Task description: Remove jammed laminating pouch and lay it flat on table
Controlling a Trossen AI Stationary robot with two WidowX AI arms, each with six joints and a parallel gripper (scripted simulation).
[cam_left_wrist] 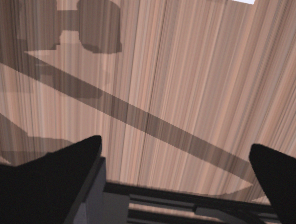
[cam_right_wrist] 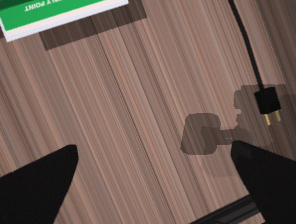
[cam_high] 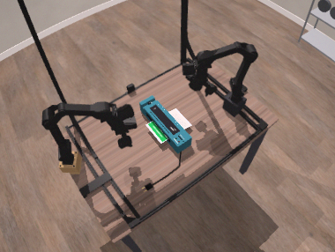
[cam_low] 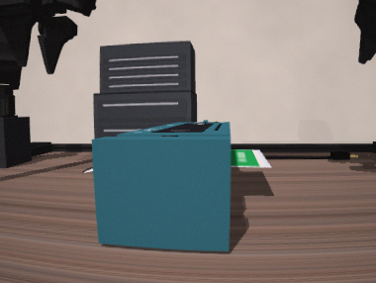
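The teal laminator (cam_high: 167,123) stands upright mid-table; it also fills the exterior view (cam_low: 163,185). The jammed pouch sticks out on both sides: a green end (cam_high: 158,132) (cam_low: 249,159) (cam_right_wrist: 55,15) and a white end (cam_high: 181,116). My right gripper (cam_high: 124,142) (cam_right_wrist: 154,149) hovers open and empty above the table beside the green end. My left gripper (cam_high: 207,90) (cam_left_wrist: 175,146) hangs open and empty over the wood beyond the white end, whose corner (cam_left_wrist: 245,1) just shows. The black power cord (cam_high: 176,169) runs from the laminator's key end to its plug (cam_high: 147,187) (cam_right_wrist: 267,102).
A black frame rail (cam_high: 194,176) runs around the table edge. A small black block (cam_high: 130,87) sits at the far edge. The left arm's base (cam_high: 234,106) stands at the right edge. A dark cabinet (cam_low: 145,89) stands beyond the table.
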